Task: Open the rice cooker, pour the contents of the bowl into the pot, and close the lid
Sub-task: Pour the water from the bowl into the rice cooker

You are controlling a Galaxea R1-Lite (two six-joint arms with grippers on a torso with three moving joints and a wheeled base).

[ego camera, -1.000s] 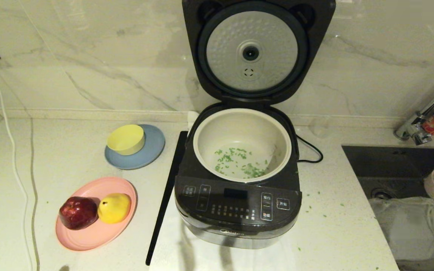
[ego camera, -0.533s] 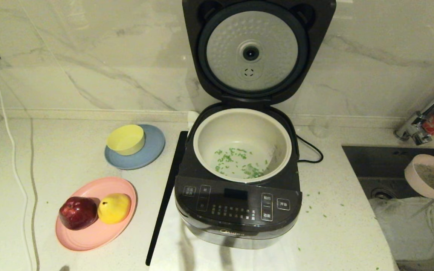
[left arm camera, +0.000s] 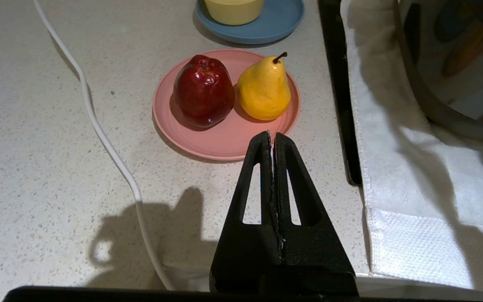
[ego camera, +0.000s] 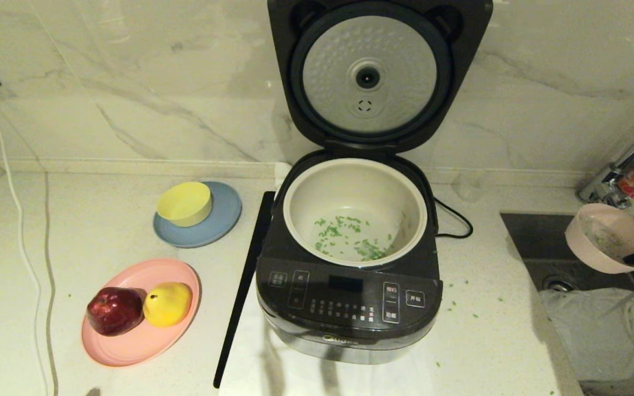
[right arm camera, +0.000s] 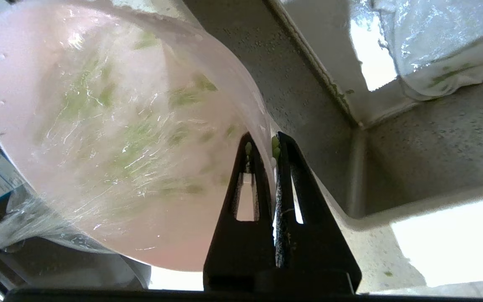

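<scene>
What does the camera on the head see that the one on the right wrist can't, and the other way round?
Only the head view shows the rice cooker, its raised lid, and the green bits in the pot. Only the right wrist view shows up close the right pincer clamped on the rim, with water streaming inside. Both show the pink bowl over the sink.

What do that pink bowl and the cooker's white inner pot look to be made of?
The pink bowl, pinched at its rim by the right claw over the sink, looks like matte plastic or melamine: thin wall, soft even colour, wet sheen inside.

The pot is probably coated metal: a smooth cream surface with a thin rolled rim, though the coating hides what lies under it.
</scene>
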